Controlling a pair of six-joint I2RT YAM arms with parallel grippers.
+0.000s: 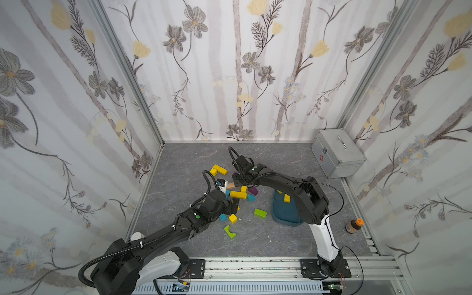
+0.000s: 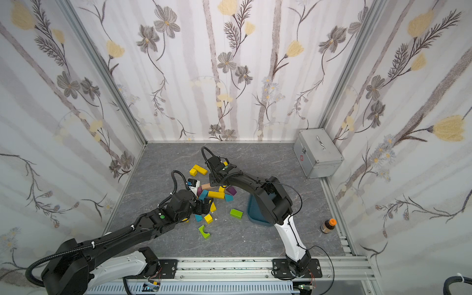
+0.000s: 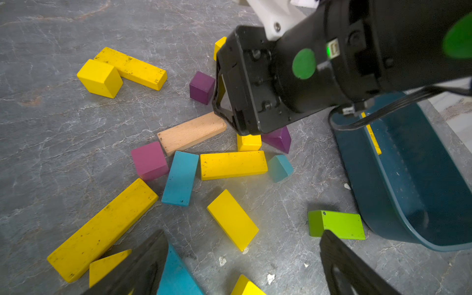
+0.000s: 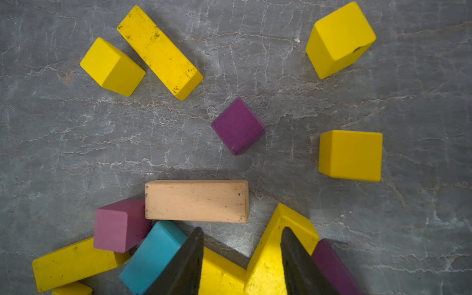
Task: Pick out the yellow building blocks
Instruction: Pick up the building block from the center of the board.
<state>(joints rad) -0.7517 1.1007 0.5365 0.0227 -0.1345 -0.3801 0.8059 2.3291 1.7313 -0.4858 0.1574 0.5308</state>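
Observation:
Several yellow building blocks lie scattered on the grey floor: a bar [image 1: 220, 169] and cube [image 1: 213, 172] at the back, a bar [image 1: 238, 195] mid-pile, a cube [image 1: 232, 218] nearer the front. My right gripper [image 4: 242, 229] is low over the pile, jaws apart and empty. My left gripper [image 3: 242, 232] hangs wide open above a flat yellow block [image 3: 232, 219], holding nothing. Another yellow block [image 1: 286, 198] lies in the teal bin [image 1: 283, 217].
Mixed in are a pale wooden bar [image 4: 196, 200], purple cube [image 4: 237, 126], teal block [image 3: 180, 178] and lime green blocks [image 1: 260, 213]. A metal case [image 1: 337, 155] stands at the back right, a brown bottle [image 1: 353, 224] at the right edge. The two grippers are close together.

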